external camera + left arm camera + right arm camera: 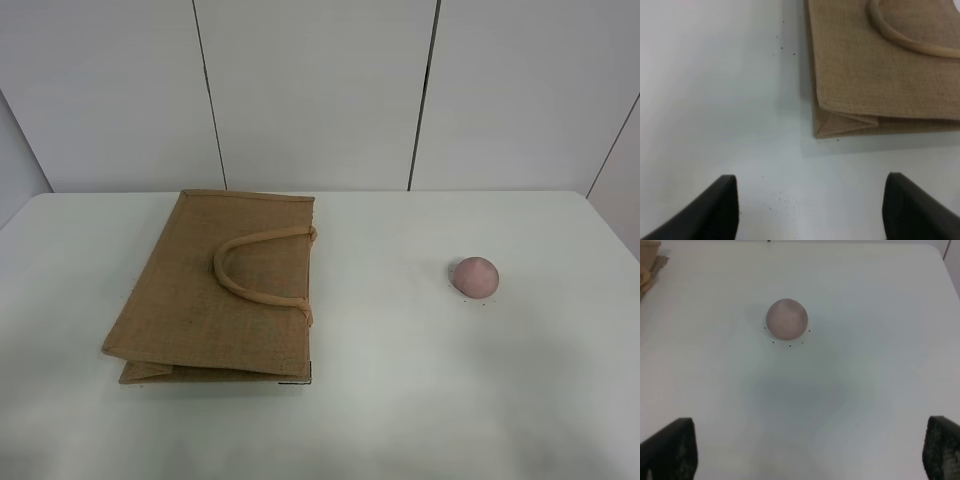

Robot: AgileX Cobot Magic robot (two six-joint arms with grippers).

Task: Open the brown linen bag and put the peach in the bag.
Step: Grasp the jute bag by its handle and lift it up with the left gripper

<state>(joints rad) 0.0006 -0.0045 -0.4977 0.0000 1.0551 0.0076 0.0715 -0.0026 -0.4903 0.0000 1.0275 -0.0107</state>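
Shows left gripper (810, 180) spread wide, empty, near bag (880, 75) corner. Shows right gripper (811, 421) equally wide, empty, apart from peach (786, 318).

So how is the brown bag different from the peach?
The brown linen bag is big and the peach is much smaller. The bag is a flat rectangle lying folded on its side; the peach is round like a ball. The bag is tan and rough-woven; the peach is dusty pink and smooth-looking. Both rest on the white table, apart from each other.
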